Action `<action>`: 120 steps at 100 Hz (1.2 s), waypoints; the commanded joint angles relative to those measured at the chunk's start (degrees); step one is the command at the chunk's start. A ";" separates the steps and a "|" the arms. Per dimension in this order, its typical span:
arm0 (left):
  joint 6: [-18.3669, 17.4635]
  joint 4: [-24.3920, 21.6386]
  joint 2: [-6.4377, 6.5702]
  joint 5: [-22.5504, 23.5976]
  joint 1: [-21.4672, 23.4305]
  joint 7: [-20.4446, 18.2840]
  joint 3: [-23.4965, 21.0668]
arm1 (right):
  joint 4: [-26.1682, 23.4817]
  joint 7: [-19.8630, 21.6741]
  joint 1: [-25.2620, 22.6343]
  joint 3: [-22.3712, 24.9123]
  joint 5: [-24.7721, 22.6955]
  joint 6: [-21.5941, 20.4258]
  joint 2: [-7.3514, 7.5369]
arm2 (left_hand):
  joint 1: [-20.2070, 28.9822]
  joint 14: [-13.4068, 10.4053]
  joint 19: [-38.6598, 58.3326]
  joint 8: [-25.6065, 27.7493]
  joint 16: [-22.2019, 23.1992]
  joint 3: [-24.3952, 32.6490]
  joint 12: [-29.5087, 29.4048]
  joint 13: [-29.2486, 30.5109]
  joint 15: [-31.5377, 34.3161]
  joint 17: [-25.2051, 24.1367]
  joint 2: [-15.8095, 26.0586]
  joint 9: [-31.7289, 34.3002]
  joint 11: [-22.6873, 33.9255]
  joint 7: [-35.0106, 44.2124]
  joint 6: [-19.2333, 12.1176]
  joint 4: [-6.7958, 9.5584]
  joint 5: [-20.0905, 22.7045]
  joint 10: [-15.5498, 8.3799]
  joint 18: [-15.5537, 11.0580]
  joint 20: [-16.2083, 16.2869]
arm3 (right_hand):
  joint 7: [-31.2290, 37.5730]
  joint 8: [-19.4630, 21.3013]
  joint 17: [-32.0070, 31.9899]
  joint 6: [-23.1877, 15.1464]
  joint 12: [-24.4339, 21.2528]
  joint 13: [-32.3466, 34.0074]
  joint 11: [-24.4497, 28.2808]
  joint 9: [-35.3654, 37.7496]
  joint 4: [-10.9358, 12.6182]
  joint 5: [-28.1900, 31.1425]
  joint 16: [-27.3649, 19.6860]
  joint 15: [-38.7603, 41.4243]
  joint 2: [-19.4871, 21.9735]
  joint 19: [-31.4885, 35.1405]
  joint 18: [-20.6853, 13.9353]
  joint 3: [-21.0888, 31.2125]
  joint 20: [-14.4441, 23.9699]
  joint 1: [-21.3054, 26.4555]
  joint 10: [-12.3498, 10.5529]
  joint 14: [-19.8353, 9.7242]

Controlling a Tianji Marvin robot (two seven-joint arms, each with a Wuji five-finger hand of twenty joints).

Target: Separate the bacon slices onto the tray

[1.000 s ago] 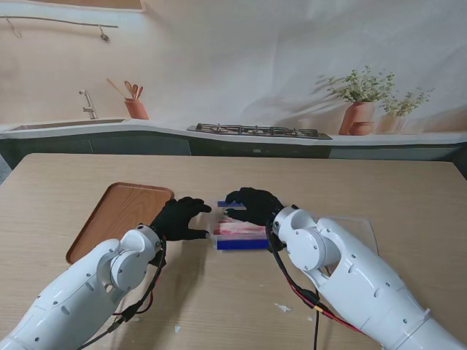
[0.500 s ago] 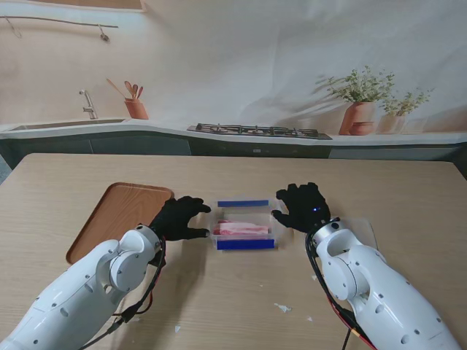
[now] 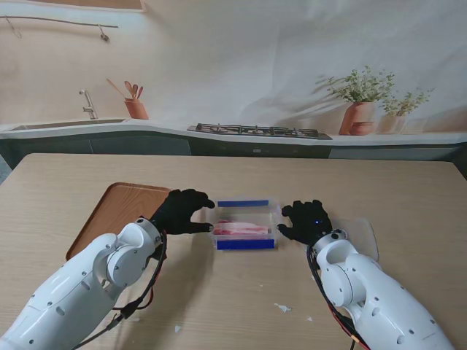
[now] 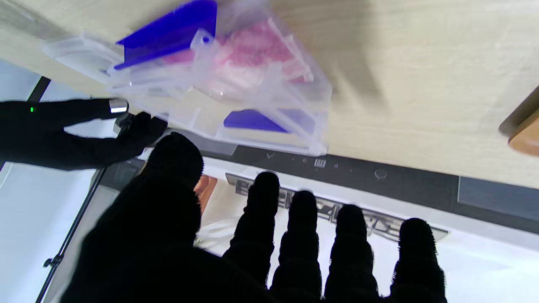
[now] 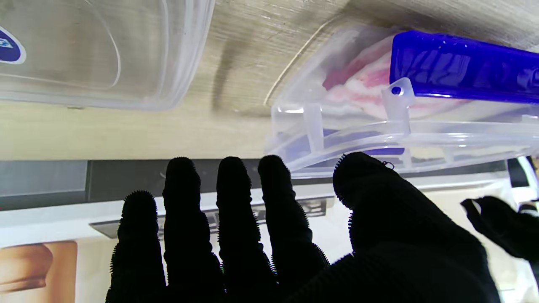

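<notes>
A clear plastic container (image 3: 246, 224) with blue clips on its near and far sides sits in the middle of the wooden tabletop (image 3: 241, 292), and the pink bacon slices (image 3: 241, 228) lie stacked inside it. The left robot hand (image 3: 182, 211) hovers just beside the container's left end, its black-gloved fingers (image 4: 303, 240) spread and holding nothing; its wrist view shows the container ahead of the fingertips, with no clear contact. The right robot hand (image 3: 306, 221) sits just beside the container's right end, likewise with fingers (image 5: 229, 202) apart and empty, the thumb close to the container's rim. The wooden tray (image 3: 117, 215) rests to the left of the container, partly hidden by the left arm, and carries no bacon. A clear plastic lid (image 3: 361, 233) lies flat on the tabletop to the right of the right robot hand. A few small white scraps (image 3: 282, 308) lie on the tabletop nearer to the robot
</notes>
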 commanded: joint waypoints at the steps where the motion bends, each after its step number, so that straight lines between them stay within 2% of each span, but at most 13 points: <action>1: -0.21 -0.94 -0.97 -0.22 -1.60 1.97 0.57 | -0.27 1.32 -0.21 -0.16 -0.65 0.08 -0.23 | -0.75 1.75 4.10 3.73 6.69 4.34 10.84 2.99 9.25 -0.31 -1.14 5.08 8.61 4.80 -0.03 1.77 3.67 -1.19 0.38 0.72 | -0.64 -0.45 -0.59 -2.16 -0.69 -0.01 -0.75 -0.70 2.13 -1.69 0.72 0.76 -1.58 -0.35 1.19 1.75 0.56 0.65 -1.45 0.44; 5: -0.15 -1.20 -1.07 -0.58 -2.56 1.62 1.10 | -0.03 1.06 -0.11 -0.28 -0.53 -0.12 -0.26 | -0.86 2.36 5.36 4.64 7.94 6.57 14.74 4.61 12.46 -0.29 -2.12 8.78 9.46 5.93 -0.05 1.48 6.45 -1.01 0.63 -0.61 | -0.37 -0.37 -0.59 -3.02 -0.84 0.14 -0.57 -0.63 2.10 -1.80 0.77 0.87 -1.75 -0.35 1.24 2.04 0.56 0.67 -1.45 0.47; 15: 0.85 -2.17 -0.62 -2.08 -5.72 -3.86 3.04 | 0.25 0.69 0.02 -0.42 -0.30 -0.51 -0.30 | -1.37 1.96 3.28 3.75 6.43 7.16 14.92 3.76 12.15 -0.21 -2.41 9.66 7.33 4.24 0.00 1.19 7.48 -1.20 0.38 -3.53 | 0.06 -0.24 -0.53 -3.71 -1.02 0.29 -0.33 -0.59 2.03 -2.22 0.82 0.97 -1.79 -0.33 1.30 2.33 0.55 0.41 -1.50 0.46; 21: 1.98 -2.46 -0.42 -3.65 -7.81 -7.15 4.73 | 0.37 0.60 0.09 -0.45 -0.26 -0.68 -0.31 | -1.19 1.97 1.78 2.05 4.77 6.84 11.57 3.76 10.70 -0.34 -2.37 11.17 3.59 1.86 0.10 1.18 8.02 -1.16 0.22 -4.48 | 0.20 -0.23 -0.55 -4.63 -1.13 0.38 -0.28 -0.68 2.01 -2.76 0.84 0.99 -1.94 -0.36 1.30 2.46 0.52 0.40 -1.51 0.44; 27: 3.63 -2.75 -0.28 -5.42 -9.89 -10.25 6.72 | 0.48 0.49 0.16 -0.47 -0.18 -0.86 -0.32 | -1.33 2.27 1.53 0.66 4.08 6.64 7.45 6.09 10.47 -0.35 -2.31 13.93 0.87 0.13 0.44 1.14 8.38 -0.71 0.25 -4.06 | 0.41 -0.19 -0.55 -4.77 -1.20 0.39 -0.24 -0.72 1.98 -2.80 0.85 1.00 -1.98 -0.37 1.33 2.45 0.51 0.24 -1.61 0.41; 37: 6.79 -3.05 0.06 -7.32 -13.45 -15.21 10.56 | 0.54 0.70 0.29 -0.54 0.27 -1.02 -0.35 | -1.78 3.11 2.24 -0.99 3.64 5.20 1.69 9.93 10.38 -0.18 -1.20 17.74 -2.66 -2.20 0.32 1.02 6.59 0.95 0.38 -3.15 | 0.45 -0.30 -0.76 -3.11 -1.18 0.26 0.12 -1.19 1.94 -3.98 0.84 0.93 -1.93 -0.46 1.29 2.41 0.46 -0.07 -1.93 0.33; 46: 10.43 -2.76 0.00 -10.21 -16.19 -18.22 14.08 | 0.61 0.77 0.37 -0.61 0.51 -1.23 -0.36 | -1.29 3.26 2.33 -2.23 3.12 2.17 -1.50 10.26 9.53 -0.18 0.52 16.36 -4.09 -4.27 2.13 1.22 5.37 1.94 0.44 -3.47 | 0.65 -0.30 -0.70 -2.78 -1.06 0.35 0.53 -1.35 1.95 -4.20 0.87 0.99 -1.82 -0.42 1.16 2.39 0.48 -0.16 -2.04 0.13; 57: 13.46 -1.36 -0.65 -14.09 -18.62 -19.35 17.67 | 0.71 0.74 0.36 -0.49 0.83 -1.60 -0.39 | -0.64 4.09 4.70 -2.81 3.42 -0.49 -2.54 11.46 9.81 -0.25 1.01 14.73 -3.83 -5.20 3.67 1.64 4.75 3.51 0.78 -2.53 | 0.75 -0.36 -0.70 -2.30 -1.04 0.27 0.72 -1.71 1.96 -4.58 0.88 0.98 -1.76 -0.40 1.12 2.35 0.48 -0.13 -2.05 0.11; 69: 14.36 0.85 -1.35 -16.34 -21.02 -19.74 21.19 | 0.82 0.51 0.26 -0.31 1.24 -1.60 -0.48 | -0.44 4.60 8.29 -3.09 2.43 -1.35 -3.33 12.25 8.13 0.10 1.02 12.93 -4.16 -5.67 5.14 1.90 3.89 5.13 0.83 -1.90 | 0.87 -0.41 -0.71 -2.20 -1.06 0.26 0.85 -1.77 1.98 -4.68 0.90 1.01 -1.67 -0.40 1.08 2.37 0.48 0.05 -2.03 0.17; 94: 16.60 5.41 -3.30 -20.44 -24.63 -19.48 26.49 | 0.82 0.59 0.21 -0.25 1.90 -1.72 -0.55 | 0.20 5.64 19.77 -3.46 -4.04 0.12 -6.17 11.87 2.47 0.07 0.88 9.98 -5.02 -6.15 7.31 2.04 2.71 6.47 -1.53 -4.69 | 0.92 -0.60 -0.66 -2.21 -1.16 0.17 0.86 -1.95 1.97 -4.98 0.90 0.97 -1.29 -0.34 1.07 2.12 0.51 -0.04 -1.99 0.16; 102: 17.42 6.38 -3.93 -21.69 -25.18 -19.18 27.41 | 0.87 0.66 0.25 -0.32 2.05 -1.73 -0.57 | 0.06 5.44 20.57 -3.49 -4.58 0.35 -6.28 11.75 2.18 -0.01 1.11 9.94 -5.18 -6.16 6.88 2.01 2.95 6.36 -1.11 -4.87 | 0.94 -0.64 -0.67 -2.11 -1.17 0.16 0.92 -1.92 1.99 -5.01 0.89 0.96 -1.16 -0.33 1.06 2.01 0.53 0.01 -1.98 0.26; 111: 17.67 7.84 -4.53 -22.55 -26.22 -19.23 28.81 | 0.89 0.80 0.35 -0.45 2.30 -1.73 -0.58 | 0.03 4.49 20.48 -3.61 -6.52 0.22 -6.60 9.85 0.32 -0.10 1.72 8.76 -5.80 -6.47 6.89 1.93 2.16 5.49 -1.83 -5.81 | 0.96 -0.71 -0.71 -2.12 -1.21 0.11 0.89 -1.98 2.00 -5.04 0.89 0.95 -0.95 -0.31 0.93 1.88 0.55 0.04 -1.95 0.21; 120: 18.00 9.34 -5.30 -23.88 -26.87 -19.00 29.90 | 0.94 0.87 0.42 -0.49 2.27 -1.90 -0.56 | 0.21 5.12 20.27 -3.64 -8.35 -0.17 -6.62 8.84 -0.32 0.12 2.61 8.09 -5.73 -6.53 6.82 1.96 1.61 5.39 -2.70 -6.68 | 0.98 -0.76 -0.67 -2.13 -1.24 0.17 0.90 -1.98 2.01 -5.08 0.90 0.98 -0.79 -0.28 1.03 1.67 0.57 0.06 -1.94 0.24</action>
